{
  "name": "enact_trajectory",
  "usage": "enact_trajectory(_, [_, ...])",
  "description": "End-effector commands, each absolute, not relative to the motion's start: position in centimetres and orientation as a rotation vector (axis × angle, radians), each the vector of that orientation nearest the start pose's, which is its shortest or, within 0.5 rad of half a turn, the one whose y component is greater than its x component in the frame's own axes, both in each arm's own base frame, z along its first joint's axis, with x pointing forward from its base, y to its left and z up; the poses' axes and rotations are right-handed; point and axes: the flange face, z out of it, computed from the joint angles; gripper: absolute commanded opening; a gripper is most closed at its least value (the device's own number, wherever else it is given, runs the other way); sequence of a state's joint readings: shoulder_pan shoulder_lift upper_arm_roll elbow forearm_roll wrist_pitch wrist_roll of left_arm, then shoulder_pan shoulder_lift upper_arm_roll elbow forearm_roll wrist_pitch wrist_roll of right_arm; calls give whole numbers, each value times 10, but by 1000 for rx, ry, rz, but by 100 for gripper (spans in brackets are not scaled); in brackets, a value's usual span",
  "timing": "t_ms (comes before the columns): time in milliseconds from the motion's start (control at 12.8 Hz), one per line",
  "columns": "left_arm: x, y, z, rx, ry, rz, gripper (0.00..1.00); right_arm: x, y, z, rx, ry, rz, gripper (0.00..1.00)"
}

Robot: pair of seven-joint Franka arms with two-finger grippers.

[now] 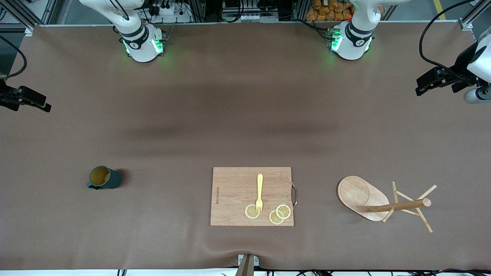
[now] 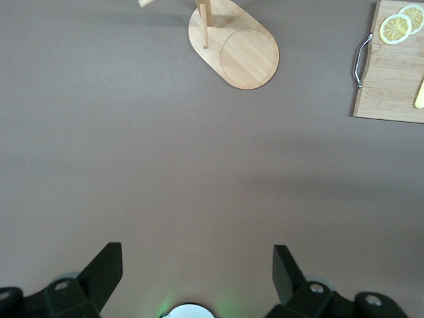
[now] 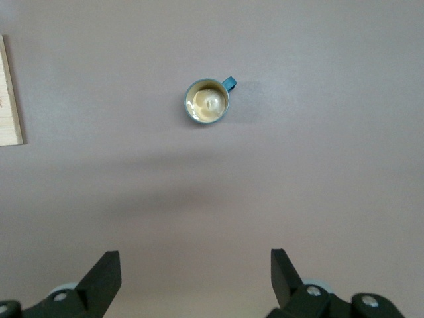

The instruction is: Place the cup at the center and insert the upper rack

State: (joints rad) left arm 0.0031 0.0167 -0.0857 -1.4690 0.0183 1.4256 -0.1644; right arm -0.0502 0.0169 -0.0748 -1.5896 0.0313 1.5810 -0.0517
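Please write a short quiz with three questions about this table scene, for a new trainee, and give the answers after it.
1. True or false: the cup stands upright on the cutting board.
2. Which item lies on the cutting board with the lemon slices? A) a spoon B) a yellow fork C) a knife
3. Fill in: the upper rack stands toward the ____ arm's end of the table.

Key
1. False. The cup stands on the bare table, toward the right arm's end.
2. B.
3. Left. Both the left gripper and the right gripper are open, up over bare table, holding nothing.
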Motion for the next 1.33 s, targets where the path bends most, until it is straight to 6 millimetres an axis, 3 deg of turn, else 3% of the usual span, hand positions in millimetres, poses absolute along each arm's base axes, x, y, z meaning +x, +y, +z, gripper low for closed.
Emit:
enact_trajectory(0, [542, -40, 653, -3095, -161, 83, 100, 554, -70, 608, -3090, 107, 9, 100])
enact_trajectory(312, [542, -39, 655, -3095, -159, 75, 100, 555, -68, 608, -3090, 104, 14, 100])
enact_trajectory(546, [542, -36, 654, -3097, -163, 81, 100, 560, -64, 595, -3091, 112, 62, 100])
enact_trajectory(780, [542, -39, 654, -3103, -167, 82, 100, 576, -76, 560, -3089, 175, 144, 100])
enact_trajectory(1248, [544, -37, 654, -3106, -172, 66, 100, 633, -78, 450, -3077, 571, 185, 100])
